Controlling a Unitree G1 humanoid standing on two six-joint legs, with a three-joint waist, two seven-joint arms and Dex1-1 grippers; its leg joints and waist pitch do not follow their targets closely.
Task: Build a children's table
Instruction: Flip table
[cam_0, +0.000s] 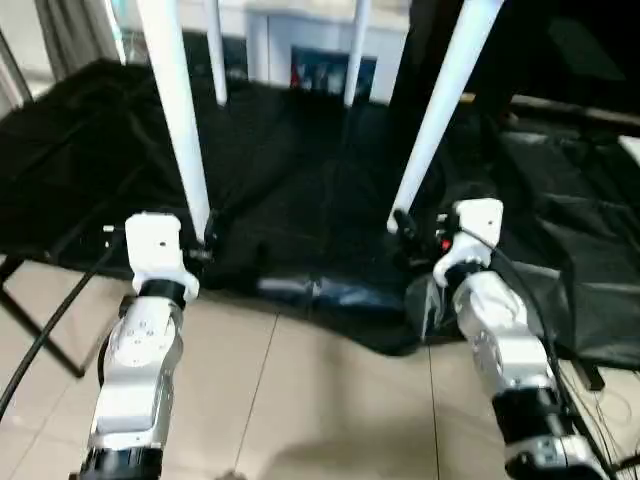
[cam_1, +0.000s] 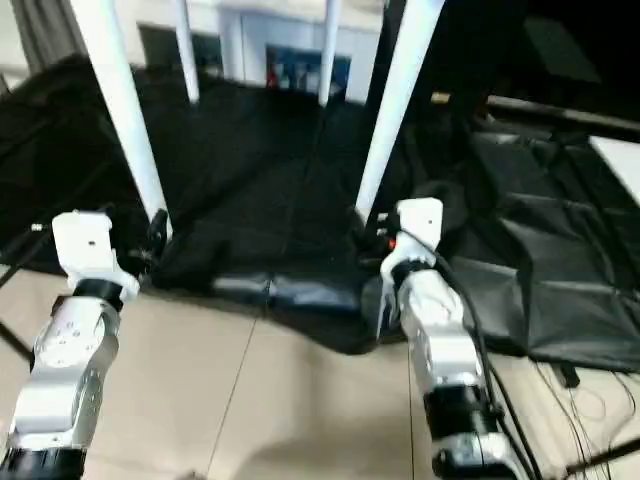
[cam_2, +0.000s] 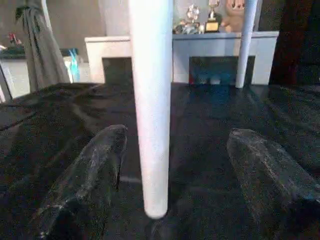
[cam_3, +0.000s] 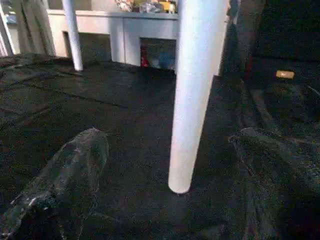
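Observation:
The children's table stands upright on a black cloth (cam_0: 300, 190); its tabletop is out of view above. Two white legs are near, left leg (cam_0: 180, 120) and right leg (cam_0: 440, 110), and two are far (cam_0: 215, 50) (cam_0: 355, 50). My left gripper (cam_0: 205, 240) is open at the foot of the near left leg (cam_2: 150, 100), which stands between the fingers (cam_2: 90, 175) with gaps on both sides. My right gripper (cam_0: 400, 225) is open too. The near right leg (cam_3: 192, 95) stands between its fingers (cam_3: 65, 185), untouched.
The cloth's front edge hangs over a tiled floor (cam_0: 300, 400). A low white cabinet (cam_2: 225, 45) with trophies and a plush toy stands behind. Cables (cam_0: 40, 330) run at the left and lower right. A grey curtain (cam_2: 35, 45) hangs at the back left.

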